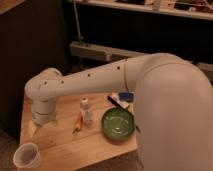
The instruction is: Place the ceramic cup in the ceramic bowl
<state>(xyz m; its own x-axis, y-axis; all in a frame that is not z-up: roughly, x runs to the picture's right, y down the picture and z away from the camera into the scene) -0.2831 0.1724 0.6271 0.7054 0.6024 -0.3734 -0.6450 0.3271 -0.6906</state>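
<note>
The white ceramic cup [26, 156] stands upright at the front left corner of the wooden table [65, 145], its pale inside facing up. The green ceramic bowl [118, 124] sits at the right part of the table, with nothing in it. My white arm reaches from the right across the table to the left. My gripper [36, 128] hangs below the wrist over the table's left side, behind and a little above the cup, apart from it. The bowl lies well to the gripper's right.
A small slim white bottle [87, 110] stands near the table's middle, with an orange stick-like item [78, 121] lying beside it. A blue and red packet [122, 97] lies behind the bowl. A dark wall and a metal shelf rail [100, 51] are behind the table.
</note>
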